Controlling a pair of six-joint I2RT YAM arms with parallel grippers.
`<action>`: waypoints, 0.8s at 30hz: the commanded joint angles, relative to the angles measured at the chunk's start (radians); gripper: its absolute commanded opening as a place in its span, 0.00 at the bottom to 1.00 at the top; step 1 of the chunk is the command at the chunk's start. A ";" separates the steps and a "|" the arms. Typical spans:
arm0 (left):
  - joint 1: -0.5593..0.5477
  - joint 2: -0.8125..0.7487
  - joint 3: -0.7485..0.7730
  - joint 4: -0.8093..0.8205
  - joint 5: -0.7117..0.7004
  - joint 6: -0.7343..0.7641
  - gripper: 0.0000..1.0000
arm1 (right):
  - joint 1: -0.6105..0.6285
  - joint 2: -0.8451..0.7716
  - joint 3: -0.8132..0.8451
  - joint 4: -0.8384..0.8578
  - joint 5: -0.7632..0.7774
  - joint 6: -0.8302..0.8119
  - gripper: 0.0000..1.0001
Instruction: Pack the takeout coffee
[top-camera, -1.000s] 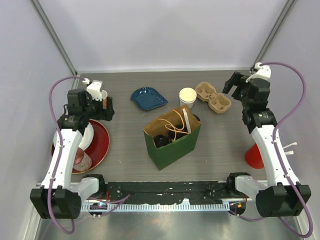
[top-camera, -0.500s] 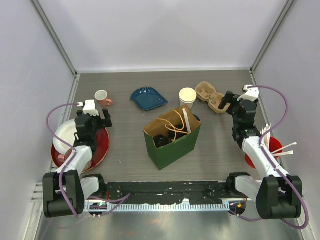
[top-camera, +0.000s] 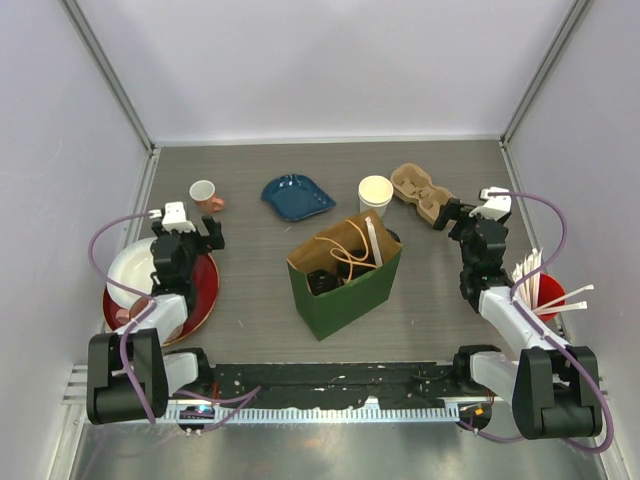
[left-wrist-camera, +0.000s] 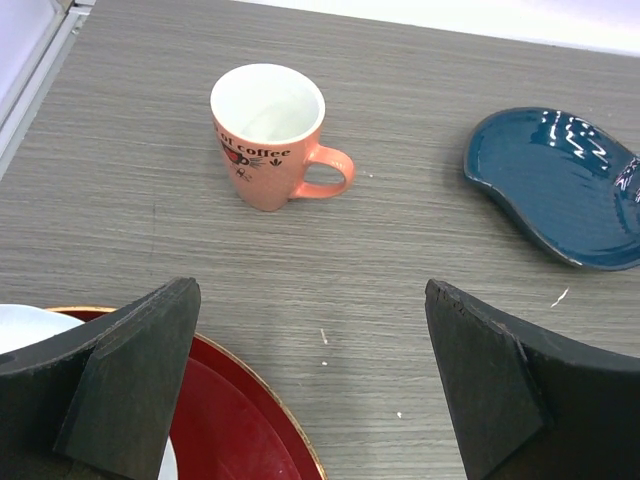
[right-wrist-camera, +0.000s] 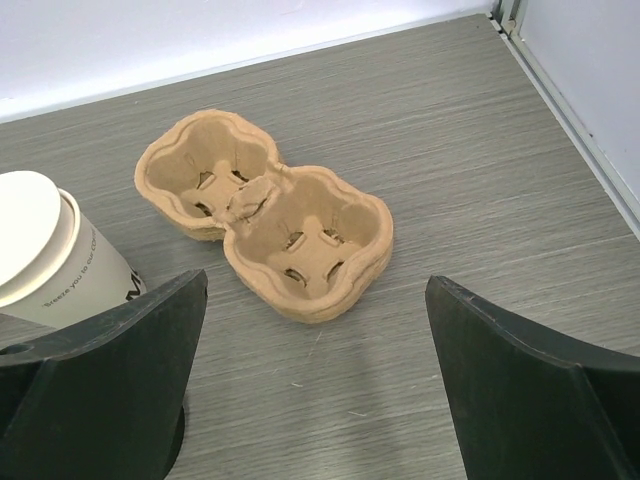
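One takeout coffee cup (top-camera: 375, 193), cream paper with a pale top, stands just behind the green paper bag (top-camera: 350, 285); its side shows at the left of the right wrist view (right-wrist-camera: 45, 255). A black lid (top-camera: 322, 281) shows inside the bag among orange handles. My left gripper (top-camera: 187, 235) (left-wrist-camera: 310, 300) hangs open over the table beside the red plate, with nothing between its fingers. My right gripper (top-camera: 468, 215) (right-wrist-camera: 315, 290) is open and empty, just short of the cardboard cup carrier (right-wrist-camera: 270, 225).
A pink-handled mug (left-wrist-camera: 268, 135) and a blue dish (left-wrist-camera: 560, 185) lie ahead of the left gripper. The red plate (top-camera: 200, 290) carries a white plate (top-camera: 130, 268). The carrier (top-camera: 425, 193) is at the back right; a red cup of straws (top-camera: 548, 292) stands by the right arm.
Both arms have come down and folded low. The left gripper has come away from the pink mug and its jaws have widened.
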 joint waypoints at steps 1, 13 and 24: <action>0.005 0.003 -0.023 0.118 -0.018 -0.068 1.00 | 0.002 -0.022 -0.024 0.118 0.040 -0.003 0.96; 0.005 0.012 -0.044 0.159 -0.023 -0.085 1.00 | 0.002 0.019 -0.063 0.182 0.032 0.017 0.96; 0.005 0.017 -0.055 0.174 0.011 -0.070 1.00 | 0.002 0.019 -0.076 0.210 0.009 0.011 0.96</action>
